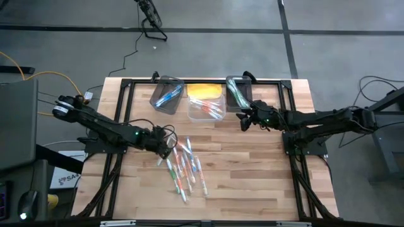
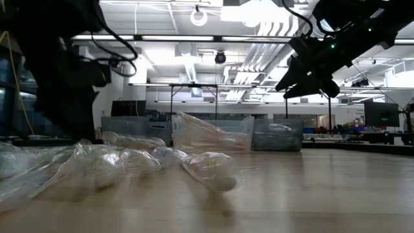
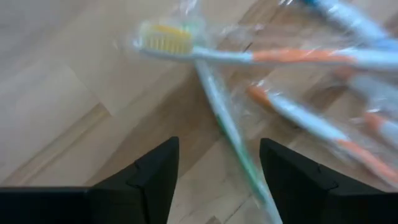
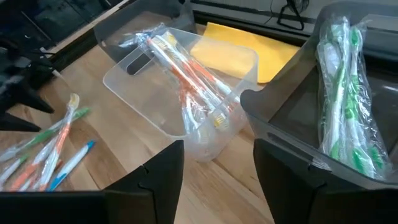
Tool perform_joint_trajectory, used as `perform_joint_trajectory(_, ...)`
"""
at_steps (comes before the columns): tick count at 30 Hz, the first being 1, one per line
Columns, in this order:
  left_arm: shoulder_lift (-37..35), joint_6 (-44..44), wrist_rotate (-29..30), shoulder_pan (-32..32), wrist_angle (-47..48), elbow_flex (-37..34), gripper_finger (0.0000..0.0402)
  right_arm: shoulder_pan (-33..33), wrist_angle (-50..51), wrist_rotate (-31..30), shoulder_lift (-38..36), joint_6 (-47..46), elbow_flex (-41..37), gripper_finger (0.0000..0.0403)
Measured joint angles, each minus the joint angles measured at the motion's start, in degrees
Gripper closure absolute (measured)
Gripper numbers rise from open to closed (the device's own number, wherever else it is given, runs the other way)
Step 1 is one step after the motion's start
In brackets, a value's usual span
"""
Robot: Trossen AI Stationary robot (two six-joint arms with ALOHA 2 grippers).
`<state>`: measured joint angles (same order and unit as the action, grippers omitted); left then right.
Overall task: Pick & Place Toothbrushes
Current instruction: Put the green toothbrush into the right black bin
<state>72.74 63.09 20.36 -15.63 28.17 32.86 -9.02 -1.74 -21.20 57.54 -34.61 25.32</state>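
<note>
The left gripper (image 1: 165, 150) was held open just above the pile of wrapped toothbrushes (image 1: 185, 168) on the table (image 1: 252, 176), with a green-handled toothbrush (image 3: 229, 127) lying between its fingers, its long axis running away from the wrist. The right gripper (image 1: 243, 121) was seen open and empty near the bins. The left bin (image 1: 166, 96) held blue brushes, the clear middle bin (image 4: 163, 87) orange ones, and the dark right bin (image 4: 292, 134) green ones.

wooden table (image 1: 252, 170) holds 3 bins (image 1: 206, 104) and perhaps 10 loose toothbrushes (image 1: 184, 165).
</note>
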Motion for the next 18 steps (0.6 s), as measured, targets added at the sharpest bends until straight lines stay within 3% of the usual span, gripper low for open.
perform_joint_trajectory(4,3.65,-2.3,-3.69,2.07,-3.09,0.0,0.0179,0.19,0.04,0.17,0.0,0.06,0.0,0.0226)
perform_joint_trajectory(10,6.57,-3.28,-4.69,2.55,-3.6,0.22,0.0183,0.25,0.3,0.32,0.0,-0.07,0.0,0.0235)
perform_joint_trajectory(13,6.15,-3.3,-5.42,2.5,-2.54,0.22,0.0208,0.58,0.31,0.19,0.02,-0.06,0.0,0.0238)
perform_joint_trajectory(18,5.64,-4.33,-7.66,2.61,-0.79,0.11,0.0284,0.84,0.31,0.19,0.02,0.02,0.0,0.0239)
